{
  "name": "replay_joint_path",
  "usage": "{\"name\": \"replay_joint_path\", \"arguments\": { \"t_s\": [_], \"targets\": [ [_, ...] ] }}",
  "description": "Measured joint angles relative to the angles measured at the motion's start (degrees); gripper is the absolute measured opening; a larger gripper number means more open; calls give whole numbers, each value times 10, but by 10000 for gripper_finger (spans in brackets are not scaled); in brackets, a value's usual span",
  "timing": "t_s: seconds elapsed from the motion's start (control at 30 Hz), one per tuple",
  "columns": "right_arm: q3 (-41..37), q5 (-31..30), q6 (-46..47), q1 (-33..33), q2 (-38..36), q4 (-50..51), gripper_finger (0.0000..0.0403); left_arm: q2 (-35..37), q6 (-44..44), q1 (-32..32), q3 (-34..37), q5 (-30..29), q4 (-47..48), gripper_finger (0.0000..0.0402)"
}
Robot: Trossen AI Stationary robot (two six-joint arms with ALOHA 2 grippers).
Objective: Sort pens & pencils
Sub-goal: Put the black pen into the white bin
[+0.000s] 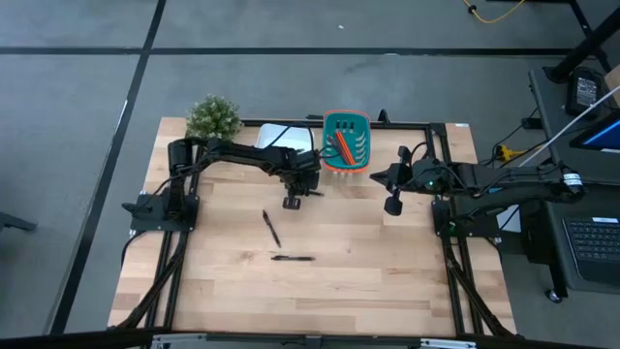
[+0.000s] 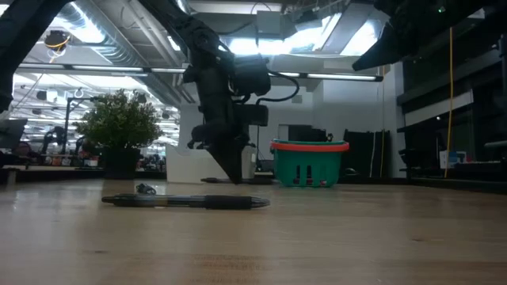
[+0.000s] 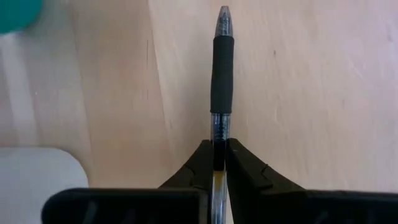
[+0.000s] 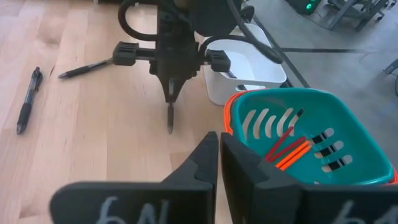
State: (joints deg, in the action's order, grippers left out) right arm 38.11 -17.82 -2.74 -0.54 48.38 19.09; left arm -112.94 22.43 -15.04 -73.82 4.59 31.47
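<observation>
A wooden worktop (image 1: 339,291) seen from above, with two dark robot arms reaching in from its sides. At the far left corner stands a small potted plant (image 1: 212,116). Right of it, the left pincer (image 1: 293,201) is down near the worktop's far middle, clenched on a black pen (image 3: 221,93); its wrist camera shows the barrel squeezed between both fingers, the tip pointing away. Nearer the front edge, two more pens lie loose and well apart from it: one slanted (image 1: 271,229), one flat (image 1: 292,258). Just behind the left arm sits a white bin (image 4: 245,71), and beside that a teal basket (image 1: 346,142) already holding orange-red pencils (image 4: 287,151). Further right, the right pincer (image 1: 392,206) waits, clamped shut on nothing, close to the basket.

The step in hand appears to be picking up a pen. Next, that pen likely needs lifting and carrying to the white bin, kept clear of the pencil basket.
</observation>
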Motion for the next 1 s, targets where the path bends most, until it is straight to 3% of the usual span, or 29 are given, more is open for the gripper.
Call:
{"name": "replay_joint_path", "arguments": {
  "t_s": [0.3,0.67,0.8,1.0],
  "targets": [
    [0,0,-3,0,0,1,21,7,2,14,-1,-17,31,17],
    [-3,0,-3,0,0,-2,21,91,-10,7,14,-26,74,17],
    [-32,0,-3,0,-1,-22,21,148,-14,0,59,-33,46,17],
    [-75,-1,-11,0,-5,-78,21,259,-35,-13,164,-35,-81,17]
  ]
}}
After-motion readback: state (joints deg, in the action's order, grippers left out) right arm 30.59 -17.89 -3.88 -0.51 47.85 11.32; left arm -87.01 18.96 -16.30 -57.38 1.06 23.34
